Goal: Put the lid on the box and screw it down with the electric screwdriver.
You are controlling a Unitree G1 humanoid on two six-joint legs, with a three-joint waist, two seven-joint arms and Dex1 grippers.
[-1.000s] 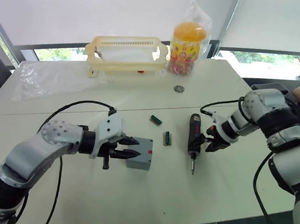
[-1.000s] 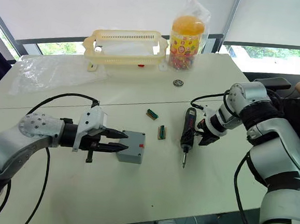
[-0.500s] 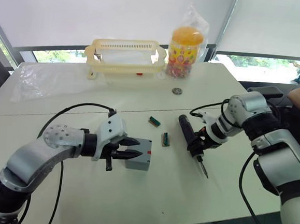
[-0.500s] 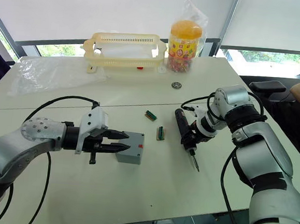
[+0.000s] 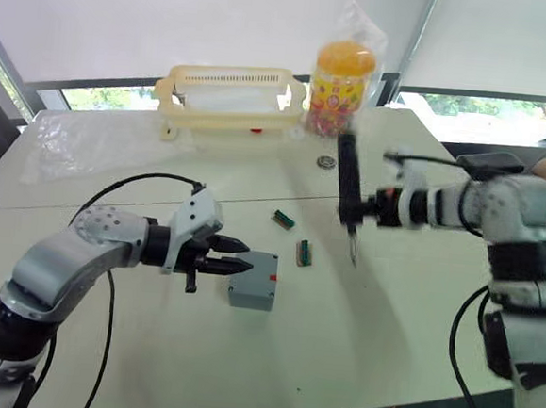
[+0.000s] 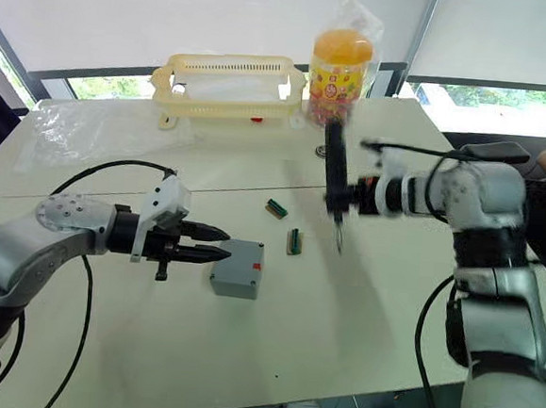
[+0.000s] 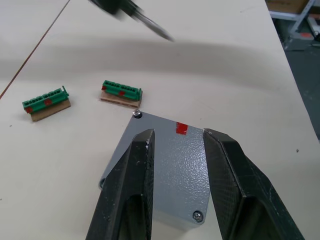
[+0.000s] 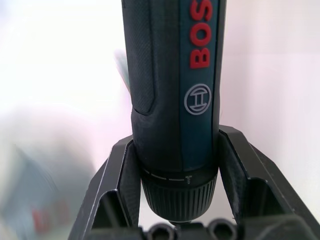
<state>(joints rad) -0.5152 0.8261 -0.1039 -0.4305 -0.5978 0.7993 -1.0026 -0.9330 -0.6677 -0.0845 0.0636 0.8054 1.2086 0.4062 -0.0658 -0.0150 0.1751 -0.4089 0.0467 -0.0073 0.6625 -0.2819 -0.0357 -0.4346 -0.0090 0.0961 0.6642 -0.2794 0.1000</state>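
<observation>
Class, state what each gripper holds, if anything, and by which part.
The right gripper clamps the screwdriver low on its body, just above the collar. The left gripper holds nothing; its fingers are open beside the box.

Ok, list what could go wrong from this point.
1. The left gripper is open beside the box, not holding it, so the box may slide under the bit.
2. The right gripper carries the electric screwdriver in the air; a swing might knock the green pieces.
</observation>
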